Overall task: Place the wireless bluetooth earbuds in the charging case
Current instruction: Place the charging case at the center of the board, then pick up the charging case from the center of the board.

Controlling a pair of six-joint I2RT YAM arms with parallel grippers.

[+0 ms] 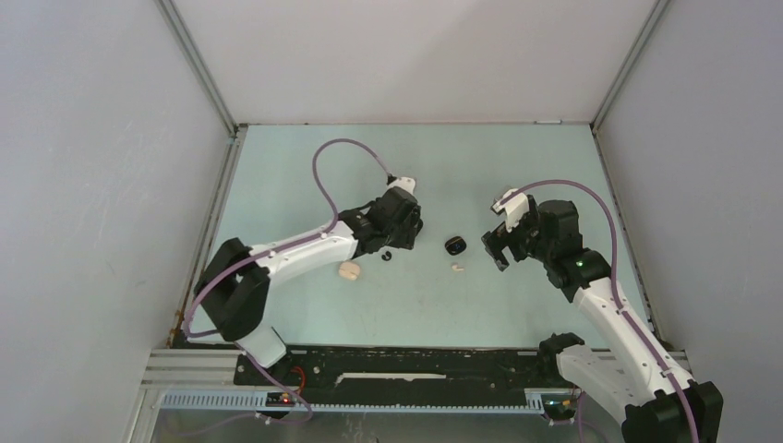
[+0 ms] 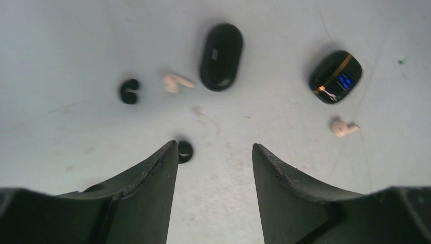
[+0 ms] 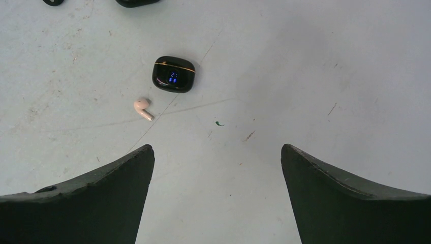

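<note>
1. On the left end effector [image 2: 216, 147] the jaws are partly apart and grip nothing. A black earbud [image 2: 184, 151] lies on the desk [image 2: 76, 51] just beside its left fingertip.
2. Ahead-left is a second black earbud [image 2: 129, 91]. Straight ahead, a whitish earbud [image 2: 176, 83] lies just beside an oval black case [image 2: 221, 57].
3. Ahead-right is a display case [image 2: 336, 76], black with a gold line and lit blue digits. A second whitish earbud [image 2: 343, 127] lies near it, apart.
4. On the right end effector [image 3: 217, 150] the jaws are wide apart and hold nothing. That display case and bud sit ahead-left of it.
5. The desk is pale blue-green, scuffed and scratched. Grey panels [image 1: 102, 138] wall three sides.
6. Both black cases are lid-down, insides hidden. A beige case [image 1: 349, 270] lies behind the left end effector, beside its forearm.
</note>
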